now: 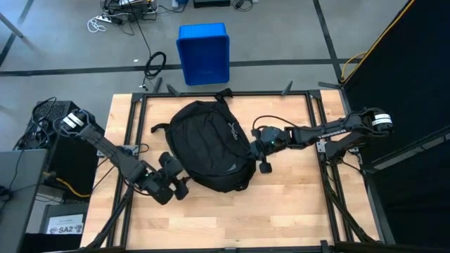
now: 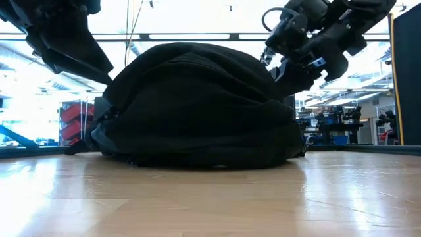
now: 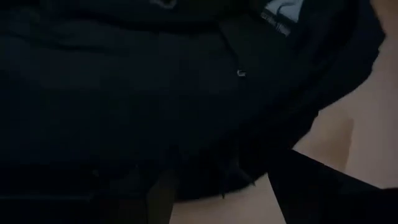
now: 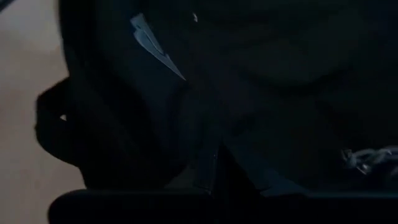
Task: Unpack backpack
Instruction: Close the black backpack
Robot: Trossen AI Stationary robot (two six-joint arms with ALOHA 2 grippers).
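The black backpack [image 1: 207, 144] lies on its broad side in the middle of the wooden table, with its top loop [image 1: 223, 93] toward the far edge. My left gripper [image 1: 174, 179] is open at the backpack's near-left edge, its fingers apart and pointing at the black fabric [image 3: 155, 93]. My right gripper [image 1: 256, 149] is shut at the backpack's right side, high against its bulge [image 2: 276, 59]. In the right wrist view the dark fabric [image 4: 261, 68] fills the picture, with a grey zipper pull [image 4: 367, 158] to one side. My right gripper's shut fingertips [image 4: 214, 165] stand slanting down against the backpack's right side. The dark fabric hides whether they touch it or have any of it between them.
A blue plastic bin [image 1: 204, 53] stands on the floor beyond the table's far edge, with cables [image 1: 156, 65] beside it. Black frame rails [image 1: 320, 133] run along the table's sides. Bare wood [image 1: 281, 211] lies near the front edge.
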